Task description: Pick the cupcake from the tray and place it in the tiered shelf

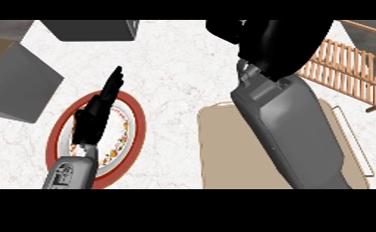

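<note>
Head view: at the left, the left hand [98, 110] rests with straight fingers above a red-rimmed plate [137, 126] on the white table [176, 71]. Right of it lies the beige tray [224, 151], partly under the right forearm. The right hand [275, 42], raised near the wooden tiered shelf [341, 71], looks curled; whether it holds the cupcake cannot be told, since no cupcake shows.

**Right hand raised near the wooden shelf, left hand over the plate**

The right hand [275, 39] is up at the view's top, its fingers curled, close beside the wooden slatted tiered shelf [339, 71]; its grey forearm crosses the beige tray [220, 151]; the cupcake cannot be seen; the left hand [99, 114] rests open, fingers straight, over a red-rimmed plate [136, 121]; grey boxes [26, 84] stand at the left and top
</note>
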{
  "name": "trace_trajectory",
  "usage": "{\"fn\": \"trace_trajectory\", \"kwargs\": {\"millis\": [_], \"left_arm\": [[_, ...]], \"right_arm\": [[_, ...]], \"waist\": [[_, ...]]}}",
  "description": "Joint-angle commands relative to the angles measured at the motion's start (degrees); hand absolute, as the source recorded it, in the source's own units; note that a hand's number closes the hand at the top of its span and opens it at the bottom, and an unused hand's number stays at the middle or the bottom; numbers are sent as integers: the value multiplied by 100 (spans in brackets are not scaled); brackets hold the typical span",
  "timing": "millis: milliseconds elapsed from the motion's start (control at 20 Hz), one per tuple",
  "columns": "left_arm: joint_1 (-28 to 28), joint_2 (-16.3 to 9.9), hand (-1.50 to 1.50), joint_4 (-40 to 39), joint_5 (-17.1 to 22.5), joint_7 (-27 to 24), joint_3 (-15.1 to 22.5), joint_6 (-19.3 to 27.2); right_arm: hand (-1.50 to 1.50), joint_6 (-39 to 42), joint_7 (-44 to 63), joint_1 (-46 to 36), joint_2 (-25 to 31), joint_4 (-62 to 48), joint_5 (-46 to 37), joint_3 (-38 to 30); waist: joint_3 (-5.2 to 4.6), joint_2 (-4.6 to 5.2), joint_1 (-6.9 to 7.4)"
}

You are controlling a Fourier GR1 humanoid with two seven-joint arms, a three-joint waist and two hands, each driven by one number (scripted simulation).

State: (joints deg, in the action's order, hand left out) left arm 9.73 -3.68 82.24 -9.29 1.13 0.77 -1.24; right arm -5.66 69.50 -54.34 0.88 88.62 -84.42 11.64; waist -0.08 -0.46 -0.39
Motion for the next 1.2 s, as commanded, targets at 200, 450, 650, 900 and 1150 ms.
{"fn": "trace_trajectory", "kwargs": {"millis": [200,450,650,900,1150], "left_arm": [[81,-67,0,155,153,212,-94,-122],[73,60,0,-339,26,-177,-28,-28],[16,59,0,193,-48,146,64,36],[-261,25,0,274,-157,20,148,27],[-166,13,0,283,-76,150,48,12]], "right_arm": [[150,1022,579,-574,49,104,-445,-959],[150,997,326,-850,190,-170,-846,-1308],[150,1039,-272,-1049,602,-320,-730,-1835],[150,1556,-746,-1156,993,-306,-727,-1953],[150,853,-1187,-1079,1320,-993,-617,-2183]], "waist": [[5,17,20],[1,48,24],[6,41,64],[5,33,54],[6,47,77]]}}
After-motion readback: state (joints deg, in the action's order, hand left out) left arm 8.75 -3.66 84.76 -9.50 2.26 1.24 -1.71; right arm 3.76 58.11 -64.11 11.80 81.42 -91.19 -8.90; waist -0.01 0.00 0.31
